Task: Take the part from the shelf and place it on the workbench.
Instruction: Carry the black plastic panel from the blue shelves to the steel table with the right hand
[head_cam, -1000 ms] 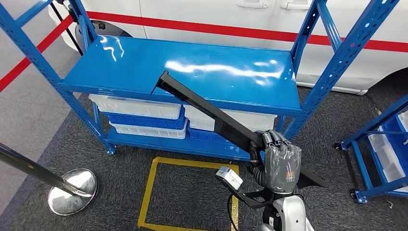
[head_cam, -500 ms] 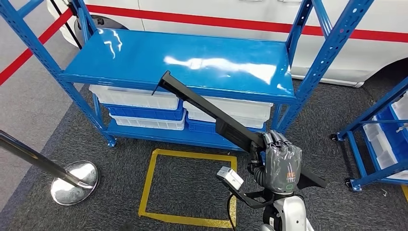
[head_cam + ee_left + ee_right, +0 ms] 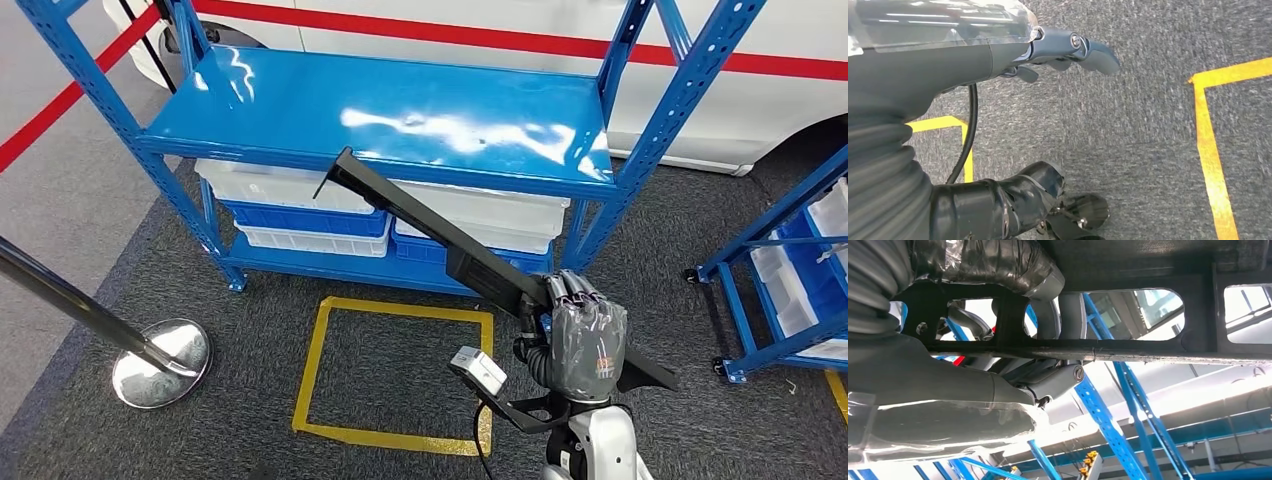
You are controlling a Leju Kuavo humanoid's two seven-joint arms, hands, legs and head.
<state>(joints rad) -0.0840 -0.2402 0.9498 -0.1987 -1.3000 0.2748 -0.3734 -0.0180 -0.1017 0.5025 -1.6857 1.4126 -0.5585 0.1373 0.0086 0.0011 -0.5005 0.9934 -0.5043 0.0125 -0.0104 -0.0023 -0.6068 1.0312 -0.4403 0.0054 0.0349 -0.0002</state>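
The shelf unit (image 3: pixel 380 110) stands far and centre, bins (image 3: pixel 300 205) on its lower levels. A taped floor square (image 3: pixel 400 370) lies just in front of it. A stanchion base (image 3: pixel 160 350) sits near left. A second rack (image 3: pixel 790 270) stands right. A vehicle (image 3: pixel 500 25) is behind the shelf unit.

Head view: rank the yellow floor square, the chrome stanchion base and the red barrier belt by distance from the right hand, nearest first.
From the right hand, which holds the long black part:
1. Yellow floor square, just to its left on the carpet.
2. Chrome stanchion base, far left.
3. Red barrier belt, upper left, beyond the shelf's corner.
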